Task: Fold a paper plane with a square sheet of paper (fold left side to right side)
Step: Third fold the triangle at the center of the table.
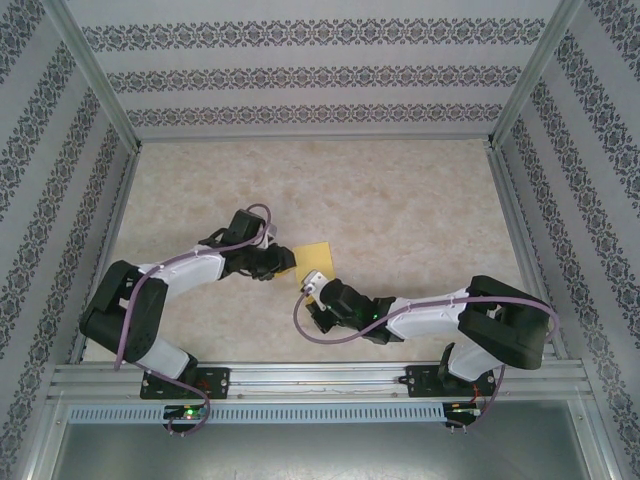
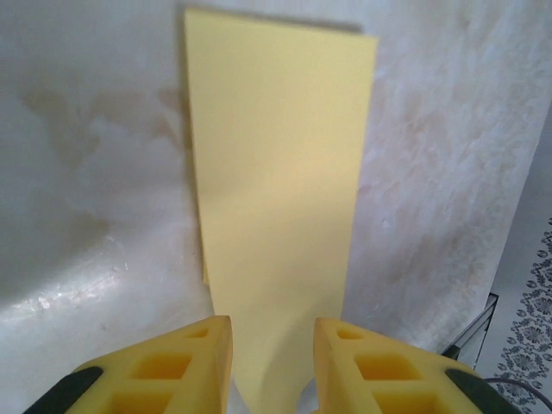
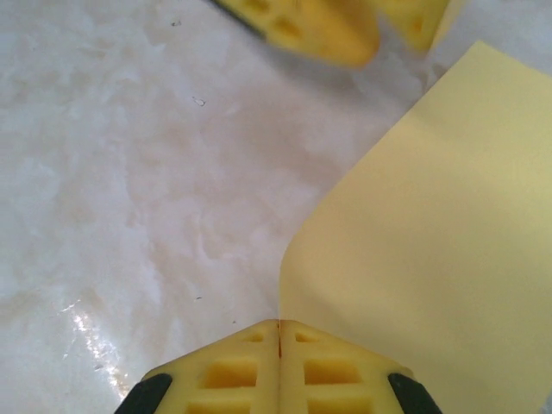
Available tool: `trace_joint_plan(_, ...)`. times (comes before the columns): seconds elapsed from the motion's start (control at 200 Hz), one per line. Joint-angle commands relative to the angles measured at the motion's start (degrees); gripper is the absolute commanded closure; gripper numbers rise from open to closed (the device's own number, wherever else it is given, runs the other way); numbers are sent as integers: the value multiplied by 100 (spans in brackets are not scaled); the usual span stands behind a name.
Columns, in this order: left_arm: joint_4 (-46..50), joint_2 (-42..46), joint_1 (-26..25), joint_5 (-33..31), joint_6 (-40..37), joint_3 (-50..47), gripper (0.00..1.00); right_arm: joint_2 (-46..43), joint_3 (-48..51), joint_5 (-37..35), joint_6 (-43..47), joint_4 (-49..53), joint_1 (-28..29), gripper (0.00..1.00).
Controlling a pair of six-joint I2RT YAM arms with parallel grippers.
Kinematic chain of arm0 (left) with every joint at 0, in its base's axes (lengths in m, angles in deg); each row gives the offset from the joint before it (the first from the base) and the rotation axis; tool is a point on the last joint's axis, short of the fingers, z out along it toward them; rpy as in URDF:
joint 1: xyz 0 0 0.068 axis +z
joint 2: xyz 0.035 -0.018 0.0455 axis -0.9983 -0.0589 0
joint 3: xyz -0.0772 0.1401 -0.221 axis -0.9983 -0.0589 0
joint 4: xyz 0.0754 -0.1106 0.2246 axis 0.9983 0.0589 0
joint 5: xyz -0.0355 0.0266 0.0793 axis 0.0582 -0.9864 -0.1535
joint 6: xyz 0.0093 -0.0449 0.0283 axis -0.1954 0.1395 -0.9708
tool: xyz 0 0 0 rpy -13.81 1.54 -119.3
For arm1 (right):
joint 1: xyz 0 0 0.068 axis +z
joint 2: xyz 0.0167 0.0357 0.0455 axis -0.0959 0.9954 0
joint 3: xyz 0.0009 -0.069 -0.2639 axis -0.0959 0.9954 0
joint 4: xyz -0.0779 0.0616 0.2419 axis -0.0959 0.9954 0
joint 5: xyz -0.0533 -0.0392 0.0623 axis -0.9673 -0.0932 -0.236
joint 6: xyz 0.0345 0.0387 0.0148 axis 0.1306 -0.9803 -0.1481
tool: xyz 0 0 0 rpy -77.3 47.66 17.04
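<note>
In the overhead view the square sheet of paper [image 1: 313, 258] lay on the marbled desk [image 1: 420, 200] between the two arms. It sat just at 3 o'clock of the left pincer [image 1: 281, 263] and just at 12 o'clock of the right pincer [image 1: 314, 288].

From the left wrist, the yellow sheet [image 2: 276, 172] ran from 12 o'clock straight down into the gap between the yellow fingers [image 2: 194, 362]. There it narrowed to a strip. The left pincer [image 2: 272, 366] stood partly spread, with a pad on either side of the strip and neither pad squeezing it.

From the right wrist, the right pincer [image 3: 279, 341] had its pads pressed together. The sheet's edge ran into the seam between them, pinched there. From that point the paper [image 3: 431, 259] curved away toward 2 o'clock, lifted off the desk. The left pincer's fingers [image 3: 328, 30] showed at 12 o'clock, at the sheet's far end.
</note>
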Motion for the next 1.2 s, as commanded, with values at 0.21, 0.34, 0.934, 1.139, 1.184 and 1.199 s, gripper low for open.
trace_joint_plan(0.21,686,-853,40,164,-1208,1026,83,92,287,1650,-1077,-878,-553,100)
trace_joint_plan(0.34,808,-1370,-57,260,-1453,1399,87,247,295,2091,-1293,-1120,-718,100)
trace_joint_plan(0.934,1411,-2629,-268,-28,-2054,2267,92,536,203,2786,-1635,-1214,-1195,100)
trace_joint_plan(1.139,1579,-2728,-314,-310,-2141,2238,94,413,238,2745,-1933,-1040,-1394,100)
trace_joint_plan(1.184,1597,-2745,-320,-352,-2152,2224,94,379,234,2720,-1985,-980,-1432,100)
trace_joint_plan(1.199,1598,-2750,-318,-354,-2156,2221,94,369,241,2712,-1994,-958,-1448,100)
